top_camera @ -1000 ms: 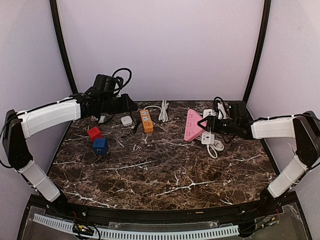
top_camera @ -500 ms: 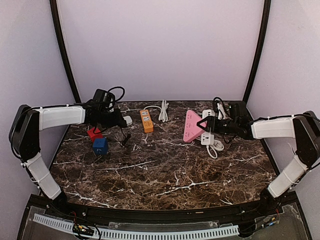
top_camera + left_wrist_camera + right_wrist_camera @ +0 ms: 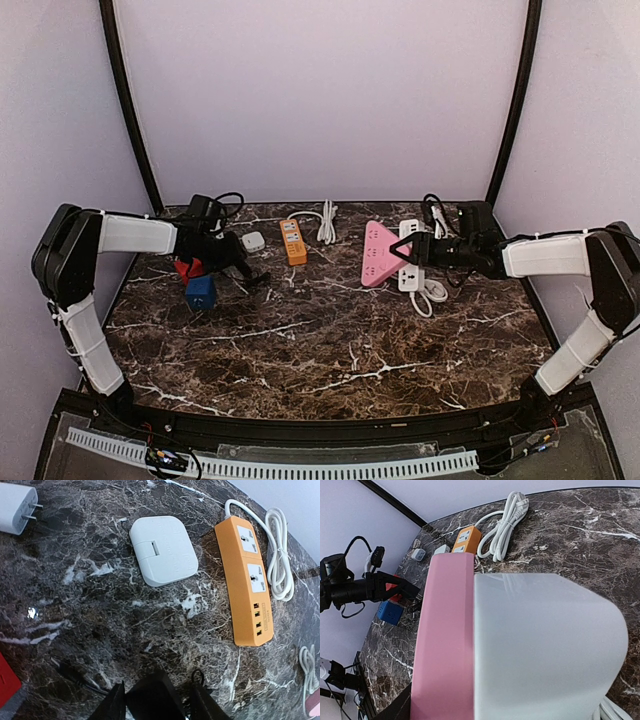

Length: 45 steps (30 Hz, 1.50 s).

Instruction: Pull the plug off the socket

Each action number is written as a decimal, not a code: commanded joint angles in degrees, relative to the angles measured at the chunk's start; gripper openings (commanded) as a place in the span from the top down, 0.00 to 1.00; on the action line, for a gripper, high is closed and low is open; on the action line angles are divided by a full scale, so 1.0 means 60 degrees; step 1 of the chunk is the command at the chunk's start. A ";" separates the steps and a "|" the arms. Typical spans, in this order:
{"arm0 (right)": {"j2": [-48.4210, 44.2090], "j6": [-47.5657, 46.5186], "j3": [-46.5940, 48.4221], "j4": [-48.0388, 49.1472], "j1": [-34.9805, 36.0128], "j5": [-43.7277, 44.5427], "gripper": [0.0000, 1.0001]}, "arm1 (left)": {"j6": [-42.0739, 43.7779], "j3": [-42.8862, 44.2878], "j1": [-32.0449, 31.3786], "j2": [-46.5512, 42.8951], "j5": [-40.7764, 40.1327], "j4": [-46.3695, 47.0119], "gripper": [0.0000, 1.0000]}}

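The black plug rests low over the marble between the fingers of my left gripper, and a thin gap shows on each side of it. In the top view that gripper is beside the red and blue blocks, left of the orange socket strip. The strip's sockets have nothing plugged in. My right gripper is shut on the edge of a pink triangular socket strip. That strip's pink rim and white underside fill the right wrist view and hide the fingertips.
A red block and a blue block lie under the left arm. A white square adapter and a white charger lie near the orange strip. A coiled white cable lies behind it. A white strip lies under the right gripper.
The left arm drew back from the orange strip and sank toward the blocks with the black plug, then its jaws widened. The right gripper nudged the pink strip slightly left.
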 commanded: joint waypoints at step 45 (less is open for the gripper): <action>0.1819 0.4938 -0.0311 0.7563 0.0467 -0.5036 1.00 | -0.3157 -0.0727 -0.3378 0.0915 0.7440 1.0360 0.29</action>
